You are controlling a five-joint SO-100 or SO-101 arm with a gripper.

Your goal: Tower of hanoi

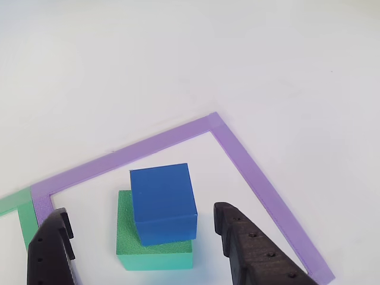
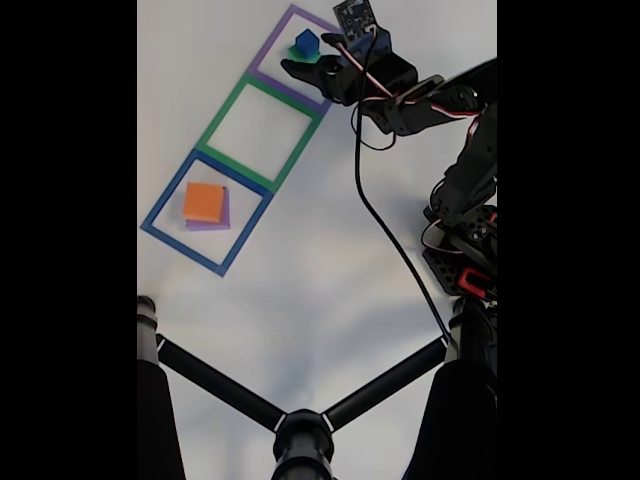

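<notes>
Blue block (image 1: 162,202) atop green block (image 1: 153,249), hand (image 1: 142,222) open

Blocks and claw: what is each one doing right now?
blue block: sitting on top of the green block, turned a bit askew, not held.
green block: flat on the table inside the purple tape square, under the blue one.
orange block: stacked on the purple block.
purple block: at the bottom, inside the blue tape square.
green tape square: nothing inside.
claw: open, fingers either side of the blue and green stack.
</notes>
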